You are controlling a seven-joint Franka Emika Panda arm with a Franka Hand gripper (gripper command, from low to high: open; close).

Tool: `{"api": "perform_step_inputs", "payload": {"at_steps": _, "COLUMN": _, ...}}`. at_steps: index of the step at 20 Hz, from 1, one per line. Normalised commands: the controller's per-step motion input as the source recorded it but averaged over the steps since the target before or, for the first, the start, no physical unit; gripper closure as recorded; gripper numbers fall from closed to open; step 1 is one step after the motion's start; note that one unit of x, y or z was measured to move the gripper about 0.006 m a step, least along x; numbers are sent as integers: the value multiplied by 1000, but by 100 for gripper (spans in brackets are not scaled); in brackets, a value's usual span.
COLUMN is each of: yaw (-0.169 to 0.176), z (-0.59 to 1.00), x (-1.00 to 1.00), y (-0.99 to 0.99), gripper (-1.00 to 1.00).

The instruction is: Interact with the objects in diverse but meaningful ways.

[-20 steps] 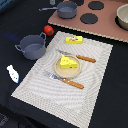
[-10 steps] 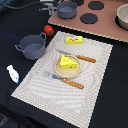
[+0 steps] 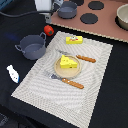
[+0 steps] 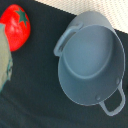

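Observation:
A grey two-handled pot [image 3: 32,46] stands empty on the dark table, and it fills the wrist view [image 4: 90,60]. A red tomato [image 3: 48,30] lies just beyond it and also shows in the wrist view [image 4: 15,27]. A yellow holed cheese wedge [image 3: 67,62] sits on a round wooden plate [image 3: 59,72] on the striped mat. A yellow block with a red label [image 3: 74,40] lies at the mat's far edge. A white fish [image 3: 12,73] lies at the exterior view's left. My gripper [image 3: 49,16] hangs above the tomato and pot; its fingers are not clear.
A knife [image 3: 85,58] and a fork [image 3: 67,81] with wooden handles flank the plate. A toy stove with black burners [image 3: 90,18] runs along the back, with a second grey pot [image 3: 66,9] and a bowl [image 3: 122,15] on it.

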Motion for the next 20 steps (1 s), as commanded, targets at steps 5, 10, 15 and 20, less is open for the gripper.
{"api": "perform_step_inputs", "payload": {"at_steps": 5, "yaw": 7, "z": -169, "x": 87, "y": -608, "gripper": -100}}
{"api": "perform_step_inputs", "payload": {"at_steps": 10, "yaw": 16, "z": -191, "x": 11, "y": -650, "gripper": -100}}
{"api": "perform_step_inputs", "payload": {"at_steps": 15, "yaw": 11, "z": -101, "x": 88, "y": -642, "gripper": -100}}
{"api": "perform_step_inputs", "payload": {"at_steps": 20, "yaw": 8, "z": -105, "x": 27, "y": -678, "gripper": -100}}
